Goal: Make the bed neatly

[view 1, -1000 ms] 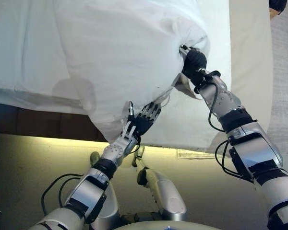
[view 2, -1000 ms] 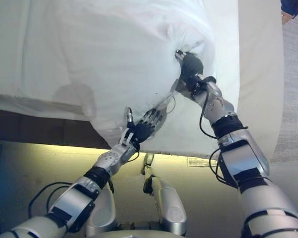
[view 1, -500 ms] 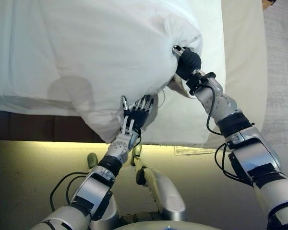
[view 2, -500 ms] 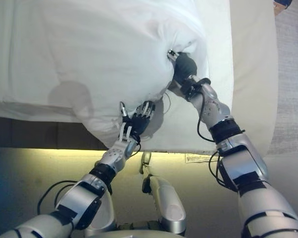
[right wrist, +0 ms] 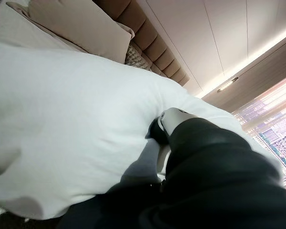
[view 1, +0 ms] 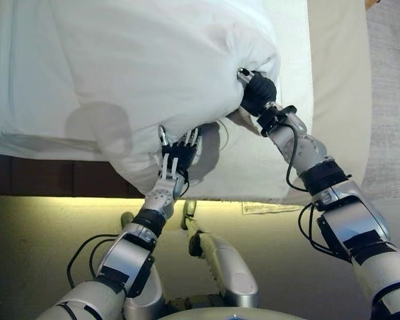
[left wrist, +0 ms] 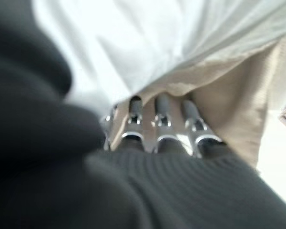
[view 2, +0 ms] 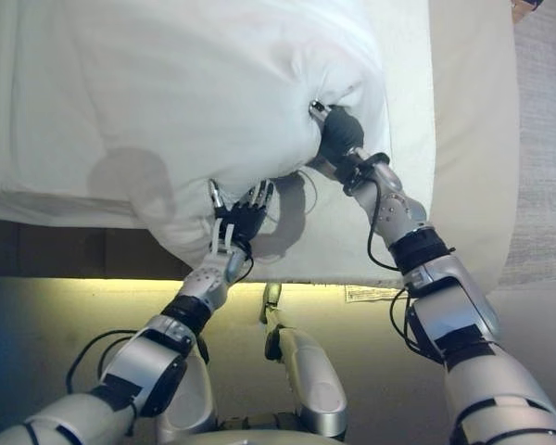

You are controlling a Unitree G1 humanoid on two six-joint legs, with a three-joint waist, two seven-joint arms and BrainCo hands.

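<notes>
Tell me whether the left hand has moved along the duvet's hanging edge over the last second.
Yes. The left hand has slid to the robot's left and slightly up along the white duvet, away from the right hand gripping its corner.

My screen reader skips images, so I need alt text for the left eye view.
A large white duvet is held over the bed between the robot's hands: the right hand pressed into its right end, the left hand with straight fingers under its lower corner.

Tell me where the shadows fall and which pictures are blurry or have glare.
Left eye view: soft grey shadow on the white duvet, another beside the left hand; a yellow-lit strip glows under the bed edge. Left wrist view: blurred, black glove fills the foreground. Right wrist view: bright window glare at one edge; right hand presses into the duvet.
</notes>
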